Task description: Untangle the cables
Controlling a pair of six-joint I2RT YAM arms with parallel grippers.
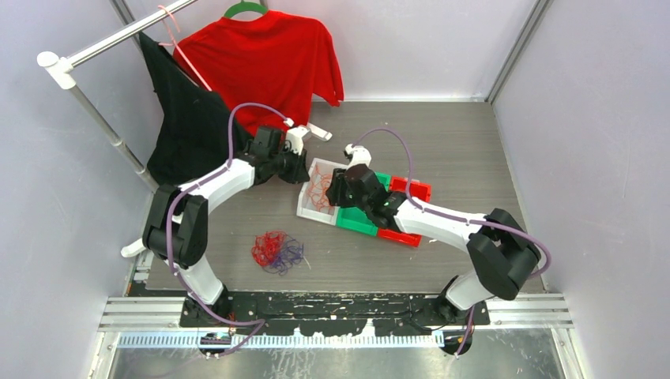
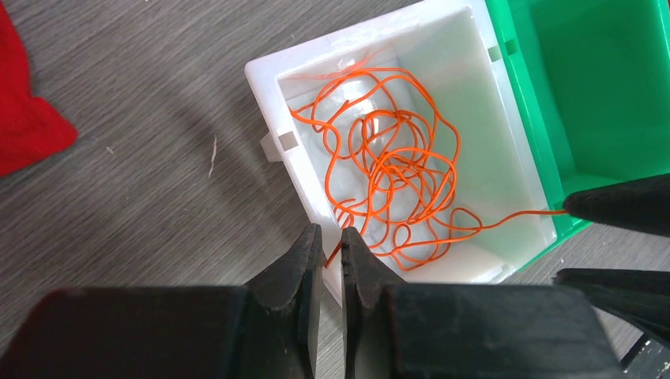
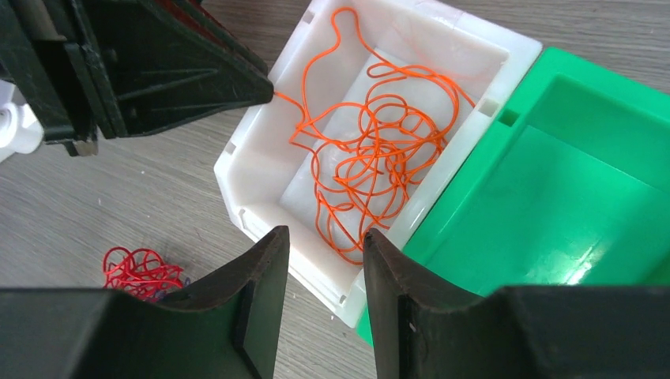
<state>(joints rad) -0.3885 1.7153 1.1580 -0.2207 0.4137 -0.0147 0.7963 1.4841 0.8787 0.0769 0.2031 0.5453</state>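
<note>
A loose tangle of orange cables (image 2: 387, 170) lies inside a white bin (image 2: 270, 103), with one strand trailing over the rim. A clump of red and blue-purple cables (image 1: 276, 251) sits on the table (image 1: 474, 150), well apart from the white bin, toward the arm bases. The left gripper (image 2: 332, 237) hangs over the white bin's edge. Its jaws are nearly together and seem to pinch an orange strand, though the contact is hard to see. The right gripper (image 3: 324, 245) hovers over the white bin's opposite edge, jaws apart, holding nothing. A green bin (image 3: 553, 197) touches the white bin.
</note>
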